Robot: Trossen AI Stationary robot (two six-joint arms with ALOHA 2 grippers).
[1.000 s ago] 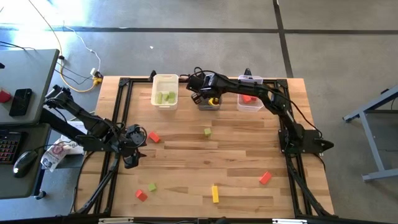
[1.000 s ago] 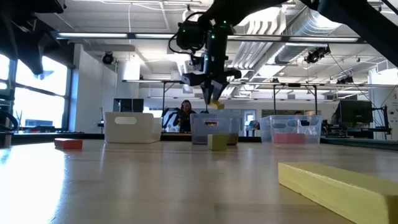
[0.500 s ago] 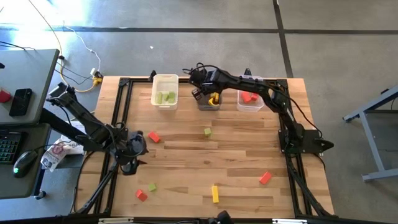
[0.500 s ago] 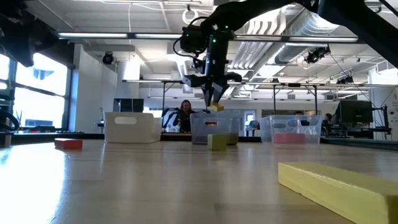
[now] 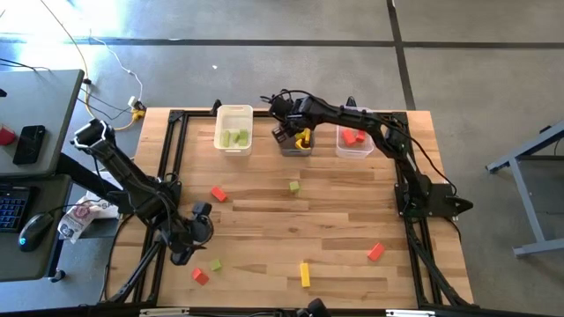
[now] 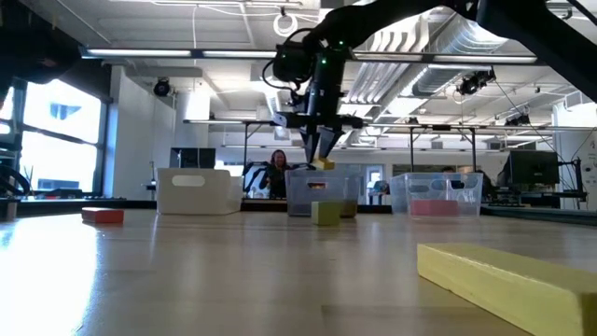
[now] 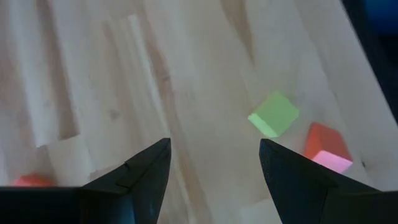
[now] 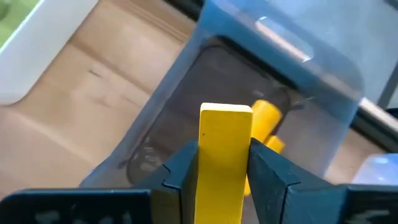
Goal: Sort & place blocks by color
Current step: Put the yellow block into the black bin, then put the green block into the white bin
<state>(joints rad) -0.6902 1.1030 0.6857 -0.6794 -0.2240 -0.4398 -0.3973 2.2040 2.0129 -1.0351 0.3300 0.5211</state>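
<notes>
over dark bin point(image 8: 186, 124), right pincer point(image 8: 224, 163) pinches yellow block point(image 8: 222, 155).

Three rectangular plastic bins line the table's far edge: white bin point(image 5: 233, 129) left, dark grey bin point(image 5: 295, 146) middle (a yellow bar block point(image 8: 224, 155) hangs over it), clear bin point(image 5: 354, 144) right. Loose blocks lie nearer.

You have a desk point(image 5: 264, 224) of pale wood with visible grain, smooth and faintly shiny. The yellow block point(image 8: 225, 155) looks matt and smooth between dark matt fingers point(image 8: 273, 180). The grey bin point(image 8: 186, 112) is glossy see-through plastic, the white bin point(image 5: 233, 129) opaque plastic.
</notes>
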